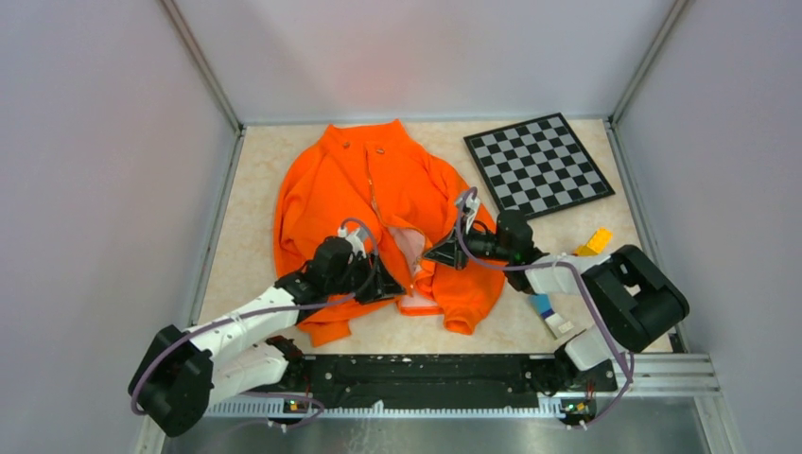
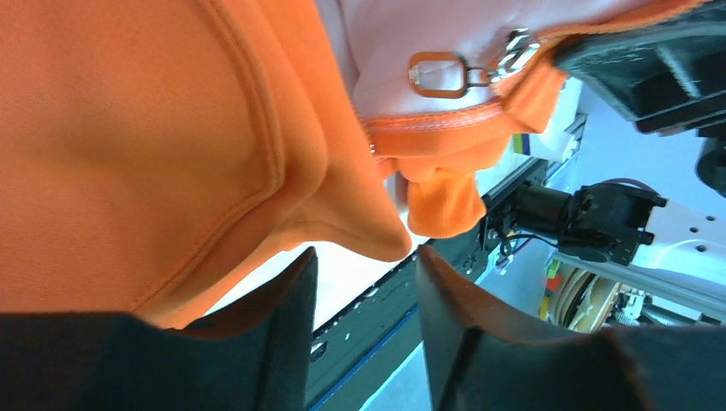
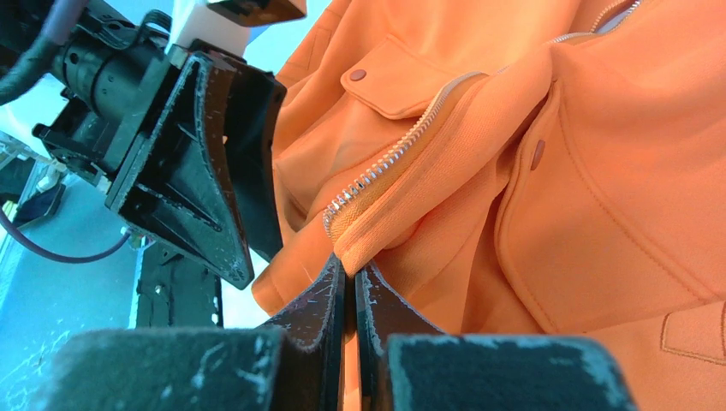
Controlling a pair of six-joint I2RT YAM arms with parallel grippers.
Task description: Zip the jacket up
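Observation:
The orange jacket (image 1: 378,189) lies flat on the table, collar at the far side. Its pale zipper is undone, its edges lying together along the upper part and apart at the bottom, where pinkish lining (image 1: 409,246) shows. My right gripper (image 1: 438,254) is shut on the jacket's front edge just below the end of the zipper teeth (image 3: 385,163), as the right wrist view (image 3: 349,272) shows. My left gripper (image 1: 392,286) is open at the left hem, with nothing between its fingers (image 2: 278,325). The metal zipper pull (image 2: 439,74) hangs above them on the lining, near the right gripper.
A black-and-white chessboard (image 1: 537,164) lies at the far right. A yellow block (image 1: 594,242) and a small blue-and-white object (image 1: 550,315) sit by the right arm. Grey walls close in the table on three sides. The black rail (image 1: 426,374) runs along the near edge.

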